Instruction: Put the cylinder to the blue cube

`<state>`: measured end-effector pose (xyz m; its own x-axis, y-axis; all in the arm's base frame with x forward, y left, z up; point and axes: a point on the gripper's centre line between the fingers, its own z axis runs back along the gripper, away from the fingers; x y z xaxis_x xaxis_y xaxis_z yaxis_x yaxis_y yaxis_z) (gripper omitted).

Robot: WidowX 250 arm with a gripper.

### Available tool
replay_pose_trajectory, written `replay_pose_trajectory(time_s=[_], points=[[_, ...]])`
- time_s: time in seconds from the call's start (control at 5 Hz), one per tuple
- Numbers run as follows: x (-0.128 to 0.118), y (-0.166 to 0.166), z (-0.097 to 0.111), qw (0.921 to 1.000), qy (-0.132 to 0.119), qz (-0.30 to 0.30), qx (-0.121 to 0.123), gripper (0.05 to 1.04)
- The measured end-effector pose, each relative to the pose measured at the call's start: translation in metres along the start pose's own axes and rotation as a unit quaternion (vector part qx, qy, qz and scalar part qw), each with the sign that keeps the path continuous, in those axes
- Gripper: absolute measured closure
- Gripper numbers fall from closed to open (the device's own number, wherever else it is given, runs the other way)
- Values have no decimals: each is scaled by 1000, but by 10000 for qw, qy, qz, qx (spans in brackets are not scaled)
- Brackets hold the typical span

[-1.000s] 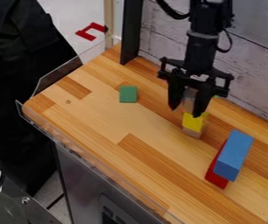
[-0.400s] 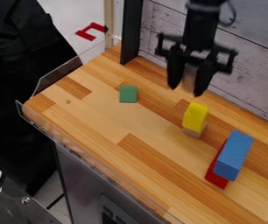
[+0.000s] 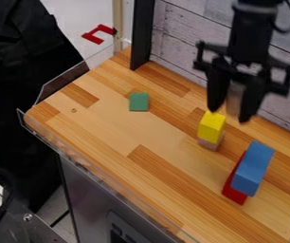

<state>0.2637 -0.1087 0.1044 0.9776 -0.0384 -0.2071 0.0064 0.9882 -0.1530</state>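
Observation:
My gripper [image 3: 231, 114] hangs above the back right part of the table, beyond and to the right of the yellow block. Between its two fingers it holds a pale wooden cylinder [image 3: 235, 98], clear of the tabletop. The long blue block [image 3: 253, 168] lies nearer the front right, on top of a red block [image 3: 235, 193] that sticks out at its left side. The gripper is higher than the blue block and behind it.
A yellow block [image 3: 211, 126] rests on a wooden block [image 3: 209, 144] left of the blue one. A green block [image 3: 139, 102] lies farther left. The plank wall [image 3: 179, 35] borders the table [image 3: 109, 128] at the back, beside a black post [image 3: 141, 33].
The gripper first rose from behind the yellow block with the cylinder, then moved right and somewhat lower. The blocks have stayed where they were.

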Motion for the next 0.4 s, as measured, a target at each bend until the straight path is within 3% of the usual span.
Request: replay_pose_trajectory(time_s=[0.2, 0.4], points=[[-5, -19, -7, 9997, -32, -237, -41, 593], [-4, -24, -19, 9995, 91, -305, -78, 594]])
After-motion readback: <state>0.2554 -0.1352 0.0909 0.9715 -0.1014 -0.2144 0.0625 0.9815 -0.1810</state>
